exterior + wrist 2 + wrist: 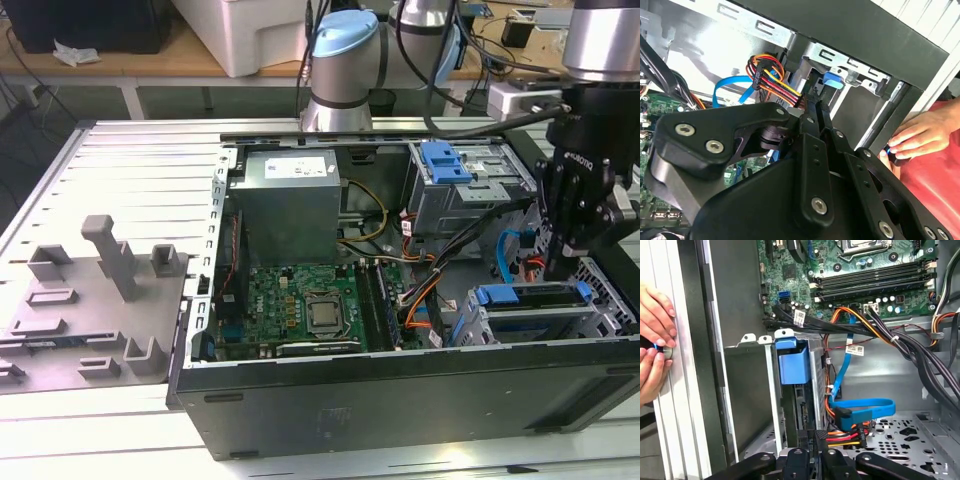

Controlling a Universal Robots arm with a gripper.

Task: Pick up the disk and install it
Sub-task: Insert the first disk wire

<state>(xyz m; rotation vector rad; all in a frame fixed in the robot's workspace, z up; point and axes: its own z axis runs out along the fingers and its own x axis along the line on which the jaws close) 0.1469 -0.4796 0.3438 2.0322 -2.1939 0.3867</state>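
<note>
Jaws nearly together, something likely clamped; gripper (556,268) hovering just above the disk (530,296). Disk sitting in the drive cage (520,325), near corner of the case (400,395), exterior view's right. Looks installed, full seating unconfirmed.

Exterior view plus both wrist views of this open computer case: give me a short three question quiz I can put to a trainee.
1. True or false: a person's hands are at the outer edge of the computer case.
2. In the exterior view, the gripper hangs nearest to: A) the power supply, B) the drive cage holding a blue carrier, C) the grey fixture plate outside the case.
3. In the first wrist view, what colour is the flat cable looping beside the cage?
Key: 1 false; 2 B; 3 blue.
</note>
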